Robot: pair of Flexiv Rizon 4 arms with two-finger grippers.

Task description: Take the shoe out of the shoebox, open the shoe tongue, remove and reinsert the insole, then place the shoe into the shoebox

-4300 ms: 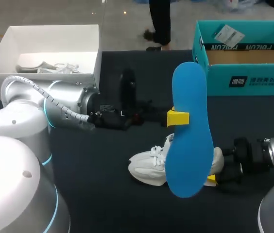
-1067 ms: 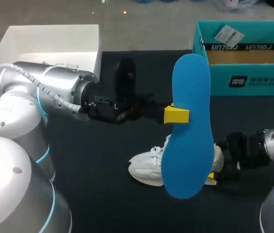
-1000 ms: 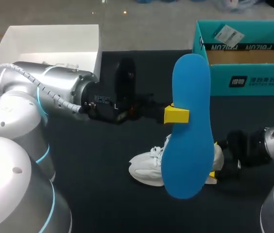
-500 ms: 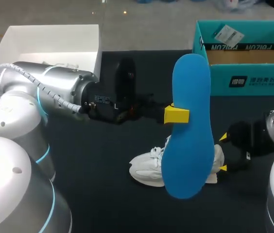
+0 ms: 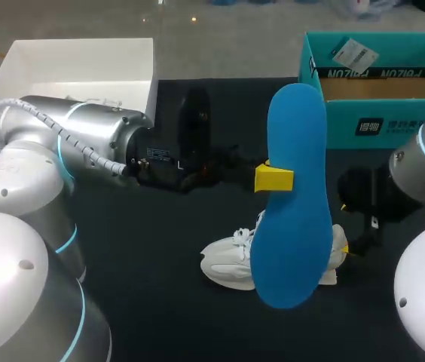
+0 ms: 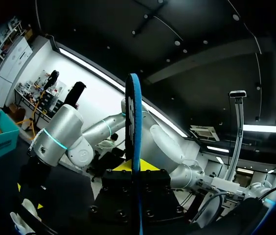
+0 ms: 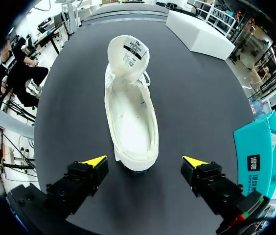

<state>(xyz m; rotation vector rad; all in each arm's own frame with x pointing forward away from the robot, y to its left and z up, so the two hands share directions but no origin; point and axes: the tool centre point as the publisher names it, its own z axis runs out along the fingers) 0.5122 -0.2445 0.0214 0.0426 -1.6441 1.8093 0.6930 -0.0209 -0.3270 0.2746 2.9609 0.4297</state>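
The white shoe (image 5: 231,264) lies flat on the black counter (image 5: 160,302), with its tongue pulled open (image 7: 130,112). The blue insole (image 5: 291,196) is up in the air, standing on end and hiding the shoe's middle. The left claw (image 5: 273,179) pinches the insole by its edge (image 6: 135,147). At 3 o'clock from the shoe, the right claw (image 5: 344,226) is spread wide and holds nothing; the heel lies just ahead of it (image 7: 144,161). The blue-green box (image 5: 378,83) sits at 1 o'clock from the shoe. A white box (image 5: 77,68) sits at 11 o'clock.
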